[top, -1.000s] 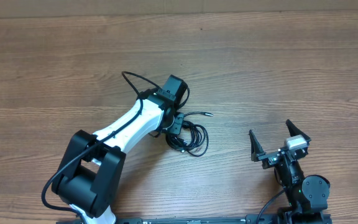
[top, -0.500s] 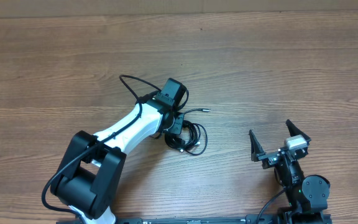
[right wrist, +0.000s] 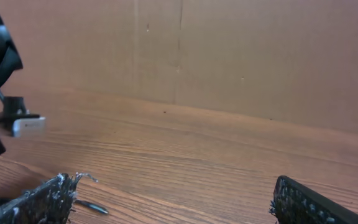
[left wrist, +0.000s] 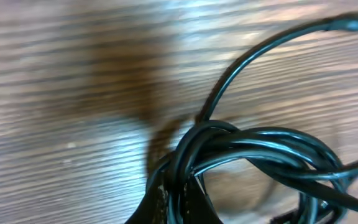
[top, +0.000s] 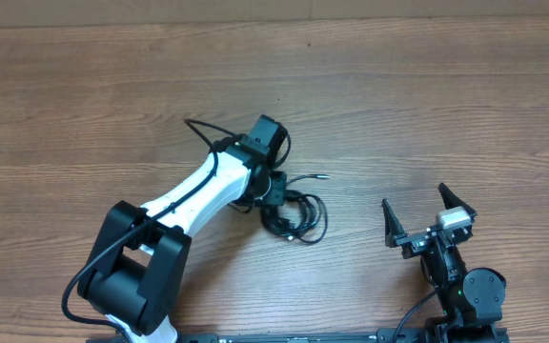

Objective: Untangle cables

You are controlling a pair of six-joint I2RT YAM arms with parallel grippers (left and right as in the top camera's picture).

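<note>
Where the left gripper (top: 273, 191) meets the table (top: 427, 95), its jaws are pinched almost together on the cables (top: 295, 215), a small coil of thin, glossy black cords. From the left wrist, several smooth round strands bunch into a tight knot right at the dark fingertips (left wrist: 157, 208), and one strand arcs up and away from them. Most of the coil lies just beyond the jaws on the side towards the right arm, with one straight end and its slim plug (top: 320, 176) pointing out past them. The table is matte brown wood with fine streaked grain. The right gripper (top: 415, 202) stands well apart from the coil, its rough-padded fingers (right wrist: 42, 202) spread wide and empty.
</note>
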